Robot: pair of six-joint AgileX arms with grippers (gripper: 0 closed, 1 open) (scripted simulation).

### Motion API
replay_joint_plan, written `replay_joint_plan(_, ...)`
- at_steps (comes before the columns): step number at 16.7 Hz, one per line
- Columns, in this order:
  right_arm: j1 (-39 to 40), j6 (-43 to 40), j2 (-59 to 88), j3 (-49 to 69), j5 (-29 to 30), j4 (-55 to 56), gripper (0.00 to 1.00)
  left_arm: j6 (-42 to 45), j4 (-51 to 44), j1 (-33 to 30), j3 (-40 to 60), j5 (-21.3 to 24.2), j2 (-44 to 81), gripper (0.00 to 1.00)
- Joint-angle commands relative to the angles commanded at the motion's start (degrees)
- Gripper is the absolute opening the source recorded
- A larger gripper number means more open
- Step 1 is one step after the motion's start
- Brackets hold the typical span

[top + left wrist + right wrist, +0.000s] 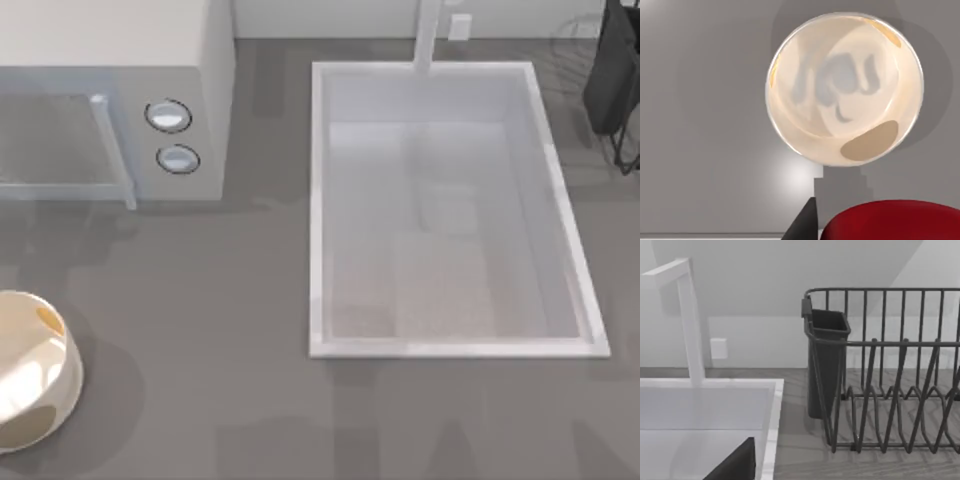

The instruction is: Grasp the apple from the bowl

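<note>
You saw one dark finger (805, 222) of your left gripper just beside the apple (892, 220), above the table and outside the bowl (790, 127); whether it gripped the fruit, I cannot tell. The bowl stood at the top picture's left edge.

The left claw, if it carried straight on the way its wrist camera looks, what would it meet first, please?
Probably the bowl, or the grey counter just beside it. The bowl looks empty and lies ahead in that view, while the apple sits close against the camera beside a dark finger. Depth is unclear.
</note>
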Motion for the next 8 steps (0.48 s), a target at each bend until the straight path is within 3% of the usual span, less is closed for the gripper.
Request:
replay_joint_plan(4,0.0,0.0,0.0,0.0,0.0,0.0,1.00,-0.7,0.5,-0.5,-0.4,0.0,0.6,0.00)
replay_joint_plan(8,0.0,0.0,0.0,0.0,0.0,0.0,1.00,-9.3,4.8,-9.2,-3.3,-0.1,3.6,0.00)
